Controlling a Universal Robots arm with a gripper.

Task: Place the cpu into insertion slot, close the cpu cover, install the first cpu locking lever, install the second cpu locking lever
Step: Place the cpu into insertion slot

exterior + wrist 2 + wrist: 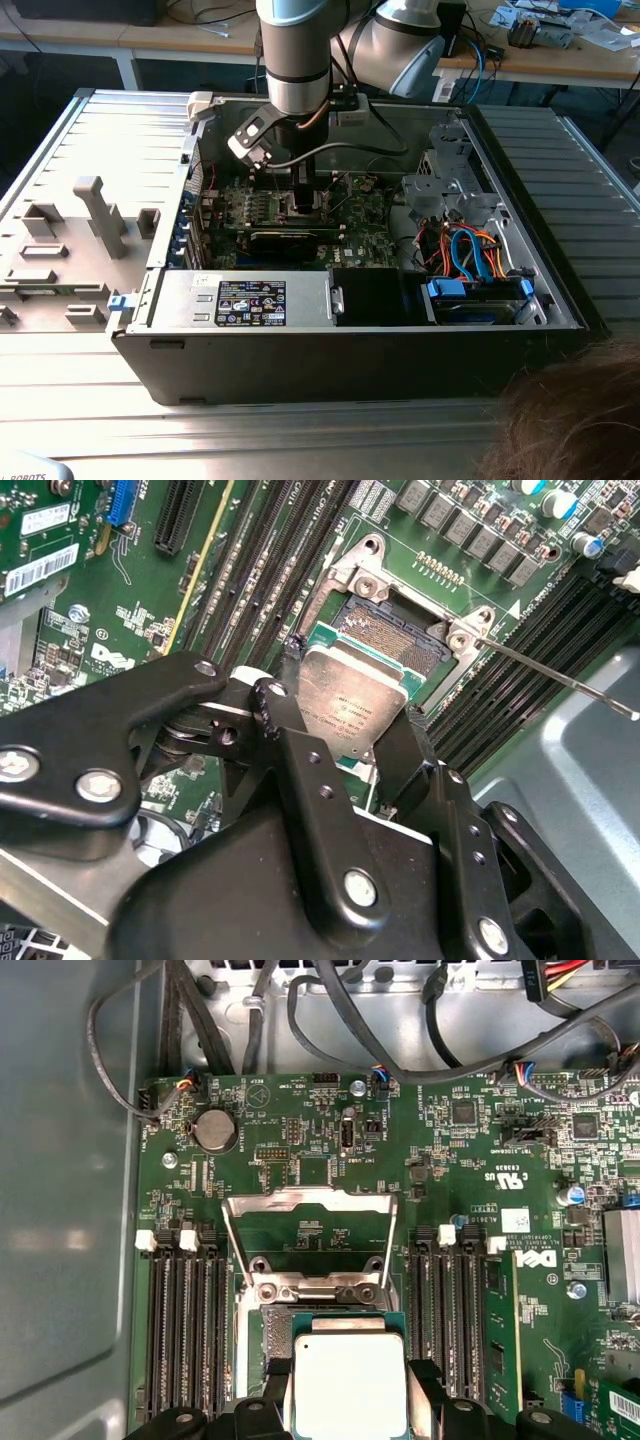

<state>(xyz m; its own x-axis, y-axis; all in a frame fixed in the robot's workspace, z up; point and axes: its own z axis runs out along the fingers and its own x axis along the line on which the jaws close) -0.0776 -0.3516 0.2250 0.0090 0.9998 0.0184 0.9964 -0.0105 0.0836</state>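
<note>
Holding the cpu (352,705) by opposite edges, your pincer (340,742) sits closed on it just over the insertion slot (385,640); I judge it light, rigid, fragile: edges only.

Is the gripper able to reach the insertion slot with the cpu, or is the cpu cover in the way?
Probably yes. The gripper holds the cpu close by the insertion slot, and the cpu cover is swung open, leaving it uncovered.
</note>
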